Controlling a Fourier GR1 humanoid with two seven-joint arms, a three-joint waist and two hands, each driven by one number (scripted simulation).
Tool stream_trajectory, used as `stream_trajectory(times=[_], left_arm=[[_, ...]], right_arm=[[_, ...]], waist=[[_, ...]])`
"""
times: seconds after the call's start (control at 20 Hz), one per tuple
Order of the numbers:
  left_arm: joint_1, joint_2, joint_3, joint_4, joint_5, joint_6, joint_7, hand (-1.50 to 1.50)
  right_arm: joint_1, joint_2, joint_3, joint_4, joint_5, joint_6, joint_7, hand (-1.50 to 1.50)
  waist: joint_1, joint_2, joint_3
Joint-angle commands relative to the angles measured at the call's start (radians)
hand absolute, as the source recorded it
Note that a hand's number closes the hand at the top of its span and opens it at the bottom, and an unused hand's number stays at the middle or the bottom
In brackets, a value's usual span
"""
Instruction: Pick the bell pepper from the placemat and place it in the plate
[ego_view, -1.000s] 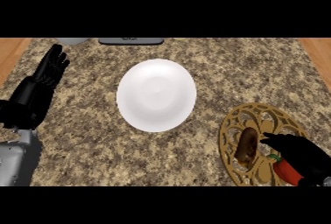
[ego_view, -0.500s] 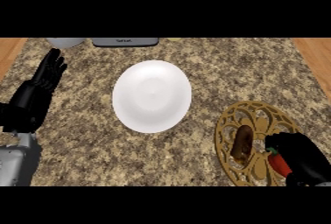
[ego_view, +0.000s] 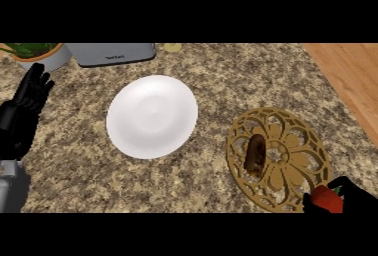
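The red bell pepper (ego_view: 325, 198) shows at the lower right corner, over the near edge of the round golden openwork placemat (ego_view: 295, 135). My right hand (ego_view: 357, 199) is curled round the pepper and mostly cut off by the view's edge. The white plate (ego_view: 152, 116) lies left of the placemat, with nothing on it. My left hand (ego_view: 22, 114) stays open at the left edge, fingers up, apart from the plate.
A dark brown patch (ego_view: 255, 154) lies on the placemat's left half. A grey appliance (ego_view: 111, 53) and a potted plant (ego_view: 35, 53) stand at the back left. The counter's wooden edge (ego_view: 351, 70) runs along the right.
The view has shifted, so plate and placemat sit further left. My right hand with the pepper has slid toward the lower right corner. The left hand keeps its pose.
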Motion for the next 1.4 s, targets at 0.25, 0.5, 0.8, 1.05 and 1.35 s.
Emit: stream_trajectory(times=[0.25, 0.5, 0.8, 1.05, 1.35], left_arm=[[-0.003, -0.01, -0.037, -0.04, 0.013, -0.037, -0.006, 0.0], [-0.046, -0.013, -0.055, -0.032, 0.03, -0.062, 0.009, 0.0], [-0.069, -0.031, -0.081, -0.023, 0.013, -0.06, -0.006, 0.0], [-0.089, -0.049, -0.105, -0.036, 0.003, -0.053, 0.01, 0.0], [-0.109, -0.05, -0.107, -0.012, 0.017, -0.074, 0.004, 0.0]], right_arm=[[0.005, 0.224, 0.316, -0.338, 0.302, -0.155, 0.335, 1.5], [-0.099, 0.227, 0.566, -0.38, 0.501, -0.164, 0.53, 1.5], [-0.286, 0.228, 0.749, -0.272, 0.601, -0.104, 0.775, 1.5], [-0.47, 0.227, 0.698, -0.179, 0.54, -0.096, 0.847, 1.5], [-0.641, 0.227, 0.557, -0.042, 0.375, -0.155, 0.848, 1.5]], waist=[[0.111, 0.019, 0.008], [0.151, 0.034, 0.01], [0.183, 0.05, 0.013], [0.209, 0.056, 0.015], [0.242, 0.067, 0.017]])
